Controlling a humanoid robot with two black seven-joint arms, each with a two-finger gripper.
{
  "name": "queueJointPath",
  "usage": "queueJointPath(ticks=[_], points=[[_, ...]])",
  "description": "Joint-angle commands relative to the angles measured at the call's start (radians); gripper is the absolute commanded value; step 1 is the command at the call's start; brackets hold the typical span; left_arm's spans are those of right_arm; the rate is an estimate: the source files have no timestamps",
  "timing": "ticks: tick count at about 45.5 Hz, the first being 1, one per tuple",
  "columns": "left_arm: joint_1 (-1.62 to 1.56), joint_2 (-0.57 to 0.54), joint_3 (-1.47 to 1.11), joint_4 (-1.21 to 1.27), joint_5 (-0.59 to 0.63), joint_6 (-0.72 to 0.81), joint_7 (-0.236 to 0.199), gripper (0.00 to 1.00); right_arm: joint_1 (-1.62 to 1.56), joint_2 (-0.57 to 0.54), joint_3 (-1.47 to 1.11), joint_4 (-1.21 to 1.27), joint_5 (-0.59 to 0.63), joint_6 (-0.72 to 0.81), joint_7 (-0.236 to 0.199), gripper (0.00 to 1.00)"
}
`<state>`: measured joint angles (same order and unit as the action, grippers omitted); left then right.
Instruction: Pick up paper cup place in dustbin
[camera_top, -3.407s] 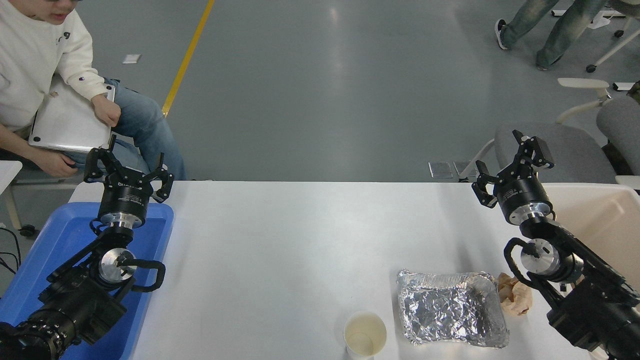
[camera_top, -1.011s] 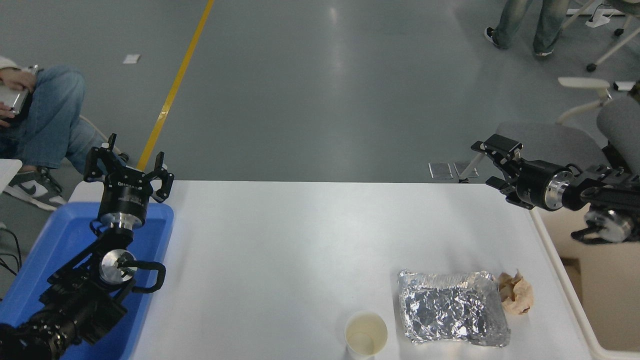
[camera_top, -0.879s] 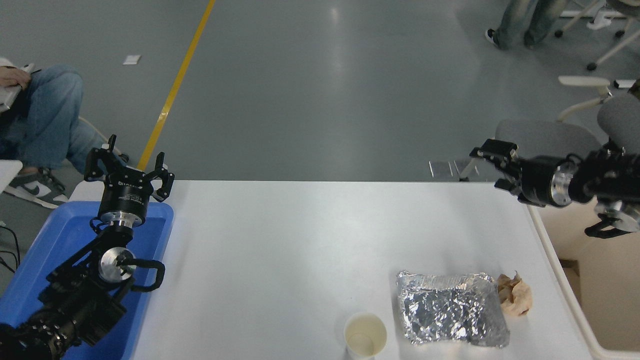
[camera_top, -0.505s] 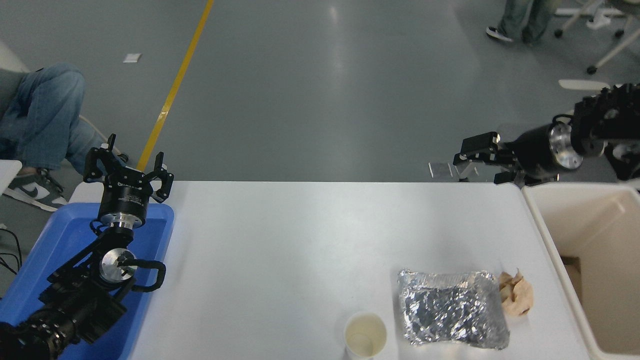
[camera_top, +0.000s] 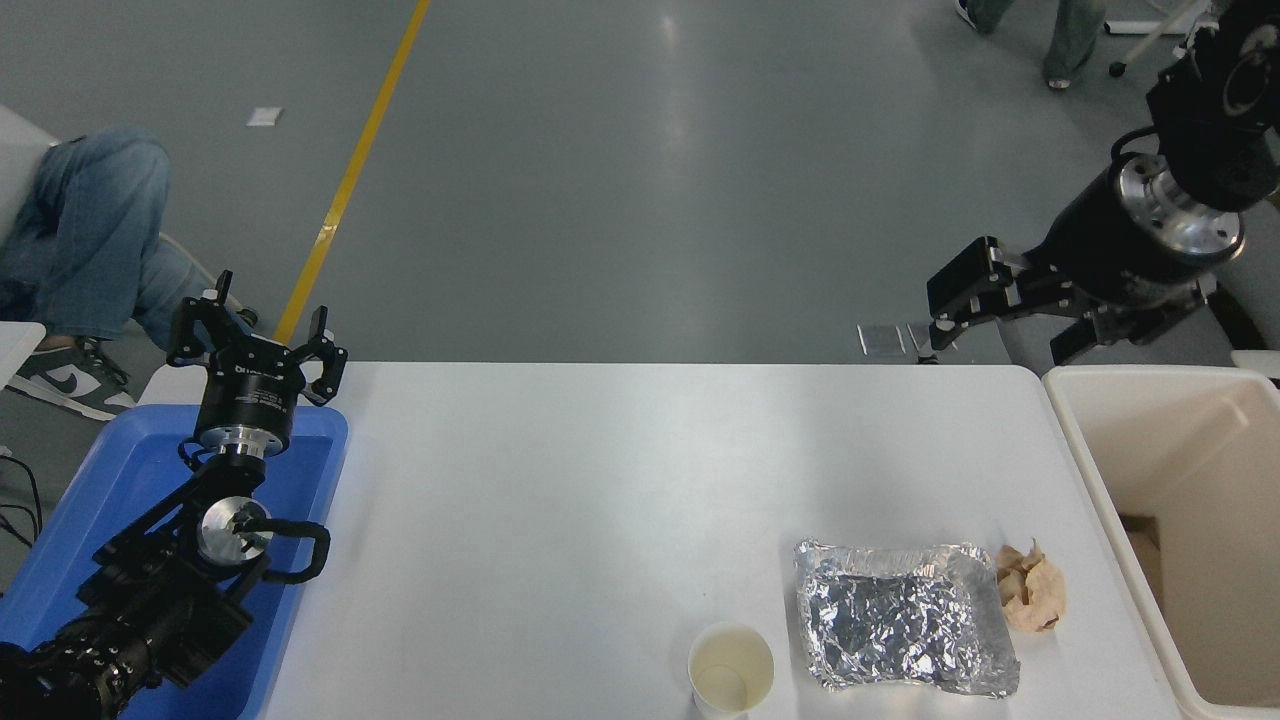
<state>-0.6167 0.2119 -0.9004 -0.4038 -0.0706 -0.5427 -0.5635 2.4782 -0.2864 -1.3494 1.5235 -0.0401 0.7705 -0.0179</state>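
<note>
Well beyond the small cream-white paper cup (camera_top: 731, 676), up past the surface's far edge, my right fingers (camera_top: 985, 275) hang spread and empty, nearer than my parked left.

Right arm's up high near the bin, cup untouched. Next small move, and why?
Probably swing the right gripper down and toward the near edge, over the paper cup. The cup stands upright, left of the foil tray, far from the gripper, which looks open and empty. The dustbin waits at the right.
</note>
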Motion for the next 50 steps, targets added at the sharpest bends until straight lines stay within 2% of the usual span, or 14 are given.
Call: queueJointPath(ticks=[1, 15, 40, 44, 50], points=[[0.0, 0.0, 0.0, 0.0, 0.002, 0.0, 0.0, 0.99, 0.1, 0.016, 0.035, 0.081, 0.0, 0.015, -0.085, 1.0], [0.0, 0.0, 0.0, 0.0, 0.002, 0.0, 0.0, 0.99, -0.048, 0.067, 0.222, 0.072, 0.005, 0.015, -0.083, 1.0], [-0.001, 0.001, 0.0, -0.001, 0.002, 0.0, 0.0, 0.99, -0.447, 0.07, 0.409, 0.034, -0.041, 0.015, -0.088, 0.99], [-0.001, 0.001, 0.0, -0.001, 0.002, 0.0, 0.0, 0.99, -0.504, 0.101, 0.417, 0.011, -0.072, -0.063, -0.088, 0.98], [-0.001, 0.001, 0.0, -0.001, 0.002, 0.0, 0.0, 0.99, -0.581, 0.121, 0.418, -0.008, -0.069, -0.273, -0.091, 0.95]])
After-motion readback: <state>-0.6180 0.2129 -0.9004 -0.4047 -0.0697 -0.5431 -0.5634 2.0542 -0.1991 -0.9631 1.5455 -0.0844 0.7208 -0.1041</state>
